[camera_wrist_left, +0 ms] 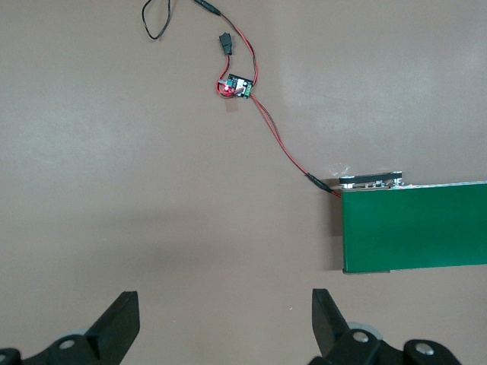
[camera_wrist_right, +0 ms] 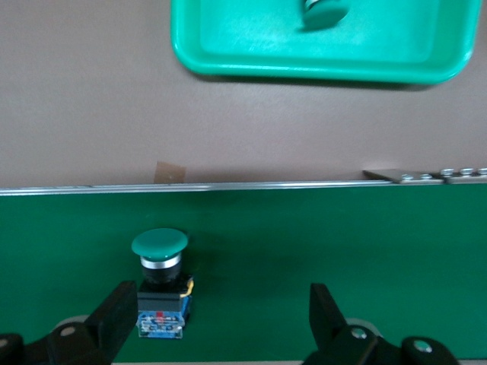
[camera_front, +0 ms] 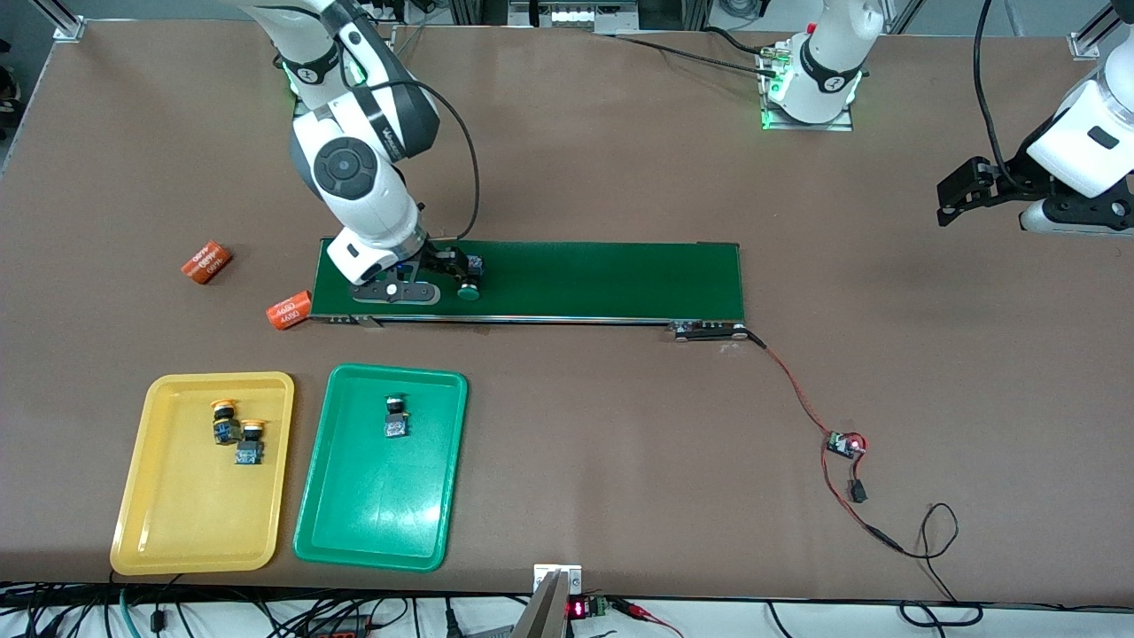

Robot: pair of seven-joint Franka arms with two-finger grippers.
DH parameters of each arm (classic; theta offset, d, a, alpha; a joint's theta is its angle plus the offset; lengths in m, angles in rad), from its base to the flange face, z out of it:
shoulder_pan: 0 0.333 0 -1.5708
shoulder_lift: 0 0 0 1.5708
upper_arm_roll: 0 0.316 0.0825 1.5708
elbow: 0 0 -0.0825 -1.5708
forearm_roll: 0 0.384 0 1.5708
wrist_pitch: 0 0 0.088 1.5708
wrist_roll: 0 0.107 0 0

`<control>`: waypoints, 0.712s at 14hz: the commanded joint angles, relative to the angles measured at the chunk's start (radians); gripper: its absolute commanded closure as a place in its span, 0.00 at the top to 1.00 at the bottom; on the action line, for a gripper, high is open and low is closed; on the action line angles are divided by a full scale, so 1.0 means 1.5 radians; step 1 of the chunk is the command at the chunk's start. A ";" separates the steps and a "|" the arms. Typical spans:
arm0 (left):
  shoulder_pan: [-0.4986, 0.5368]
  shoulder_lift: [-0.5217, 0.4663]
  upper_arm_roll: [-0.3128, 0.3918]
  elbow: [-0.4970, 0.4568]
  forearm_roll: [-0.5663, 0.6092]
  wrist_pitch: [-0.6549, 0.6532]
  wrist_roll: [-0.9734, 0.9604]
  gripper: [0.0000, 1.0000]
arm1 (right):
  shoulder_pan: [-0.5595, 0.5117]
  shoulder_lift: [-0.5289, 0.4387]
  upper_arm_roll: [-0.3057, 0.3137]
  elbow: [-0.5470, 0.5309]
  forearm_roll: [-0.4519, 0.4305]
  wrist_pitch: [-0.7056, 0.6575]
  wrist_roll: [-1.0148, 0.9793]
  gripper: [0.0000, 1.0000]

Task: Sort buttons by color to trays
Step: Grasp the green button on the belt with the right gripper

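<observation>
The brown worktop point(camera_front: 567, 177) fills the front view. A long dark green belt point(camera_front: 602, 279) lies at the centre of the frame. Two trays of like size sit at the lower left: the yellow tray point(camera_front: 146, 532) toward the frame's edge and the green tray point(camera_front: 372, 523) just beside it, both shallow, rectangular, with rounded corners.

The right tool point(camera_front: 447, 270) is low over the belt's end at centre left of the frame, fingers spread. In the right wrist view a green-capped button point(camera_wrist_right: 160, 281) stands on the belt just beside one finger point(camera_wrist_right: 114, 315), not pinched: round green mushroom cap, silver collar, black and blue body.

The left tool point(camera_front: 952, 199) hangs at the right edge of the frame over bare worktop, fingers spread, holding nothing; this arm waits.

Two orange cylinders point(camera_front: 206, 262) marked "4680" lie at the left of the frame off the belt's end.

Two yellow-orange-capped buttons point(camera_front: 226, 424) lie close together in the upper part of the yellow tray. One green button point(camera_front: 396, 416) lies in the upper part of the green tray.

A small circuit board point(camera_front: 846, 445) on red and black wires lies at the lower right.
</observation>
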 commanded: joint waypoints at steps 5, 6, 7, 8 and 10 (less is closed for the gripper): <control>0.002 0.011 -0.003 0.023 0.013 -0.012 -0.001 1.00 | 0.017 0.006 -0.005 -0.074 0.008 0.092 0.006 1.00; 0.002 0.011 -0.003 0.023 0.013 -0.013 -0.001 1.00 | 0.018 0.004 -0.004 -0.076 0.009 0.089 0.006 1.00; 0.002 0.011 -0.003 0.023 0.013 -0.013 -0.001 1.00 | 0.018 0.004 -0.004 -0.078 0.008 0.085 0.006 1.00; 0.002 0.011 -0.003 0.023 0.013 -0.013 -0.001 1.00 | 0.019 0.004 -0.004 -0.078 0.009 0.083 0.006 1.00; 0.002 0.011 -0.003 0.023 0.013 -0.013 -0.001 1.00 | 0.020 0.006 -0.004 -0.082 0.009 0.084 0.006 1.00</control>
